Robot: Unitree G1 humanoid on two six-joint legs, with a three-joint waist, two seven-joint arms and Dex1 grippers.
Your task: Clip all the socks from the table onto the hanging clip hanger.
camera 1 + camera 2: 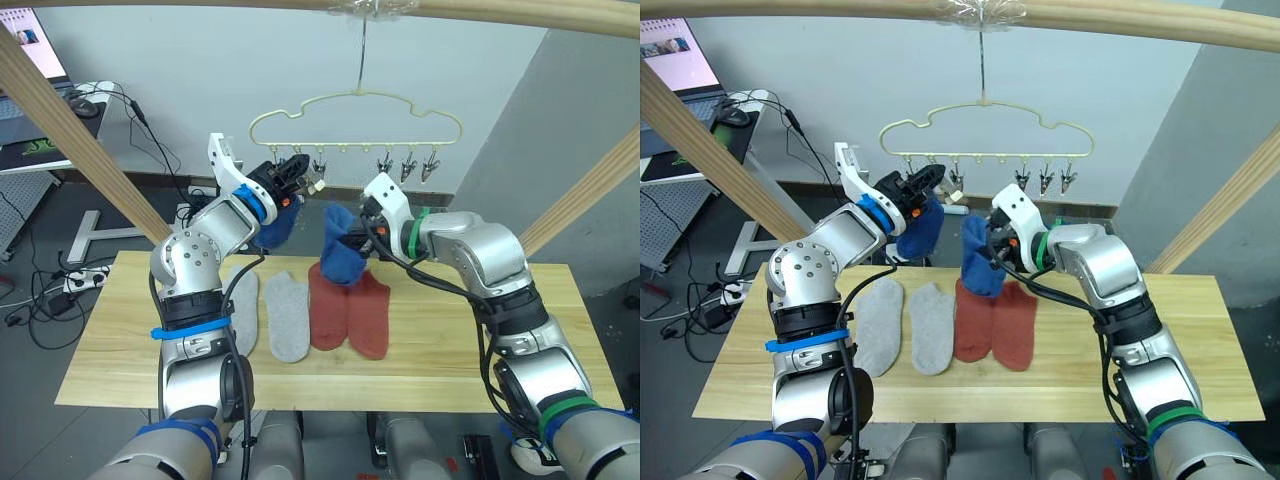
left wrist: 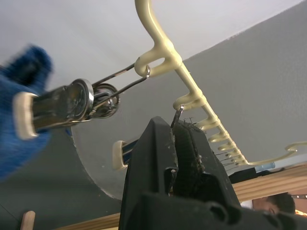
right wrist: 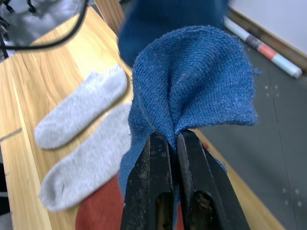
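Looking down from my head, I see the pale yellow clip hanger (image 1: 355, 118) hanging by its hook from a wooden pole, above the far edge of the table (image 1: 450, 345). My left gripper (image 1: 291, 182) is raised at the hanger's left end, fingers closed among the clips there. A blue sock (image 1: 277, 225) hangs from that end, just below the gripper. My right gripper (image 1: 362, 240) is closed on the second blue sock (image 1: 340, 252), held up above the table, below the hanger's middle and clear of the clips. Two grey socks (image 1: 268, 312) lie flat side by side on the table, and two red socks (image 1: 350, 310) lie next to them on their right, the pairs touching or nearly so. The held sock's lower part hangs over the far ends of the red socks.

From my left wrist, my fingers (image 2: 158, 158) are pressed together around a thin metal clip wire under the hanger's rail. Another clip (image 2: 62, 108) beside them bites the blue sock (image 2: 19, 110).

From my right wrist, my fingers (image 3: 158, 187) pinch a fold of the blue sock (image 3: 192, 86), which fans out above them. The grey socks (image 3: 81, 139) lie on the table below, with a bit of red sock (image 3: 98, 211) near them.
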